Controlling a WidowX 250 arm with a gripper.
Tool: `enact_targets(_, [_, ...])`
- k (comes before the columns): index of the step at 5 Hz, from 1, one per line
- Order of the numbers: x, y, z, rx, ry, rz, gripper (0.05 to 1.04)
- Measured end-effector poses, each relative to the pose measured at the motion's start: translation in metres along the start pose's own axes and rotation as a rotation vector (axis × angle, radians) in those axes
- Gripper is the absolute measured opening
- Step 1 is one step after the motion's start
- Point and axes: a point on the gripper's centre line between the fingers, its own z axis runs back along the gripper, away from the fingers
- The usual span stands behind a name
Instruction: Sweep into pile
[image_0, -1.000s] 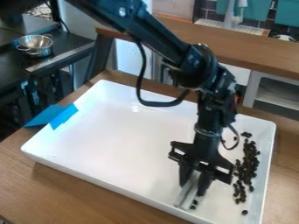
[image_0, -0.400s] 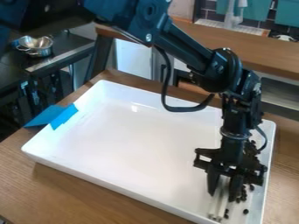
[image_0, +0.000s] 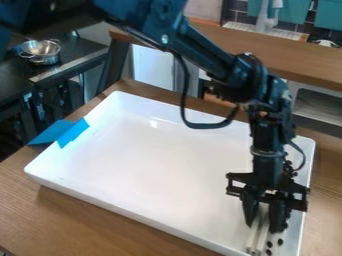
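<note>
We've got the white tray; at its five o'clock our gripper pinches a pale bar, probably light, stiff, best held up top. Dark beans, four to five o'clock, look hard, likely to roll!

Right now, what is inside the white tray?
Inside the tray: small dark pieces near its right side, and a pale bar in the gripper. What the gripper covers there, I cannot see.
</note>
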Motion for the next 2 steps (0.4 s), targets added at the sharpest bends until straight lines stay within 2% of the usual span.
enact_targets(1, [0.005,0.036,0.037,-0.058,0.001,0.046,0.380])
enact_targets(2, [0.010,0.079,0.071,-0.068,0.019,0.054,0.380])
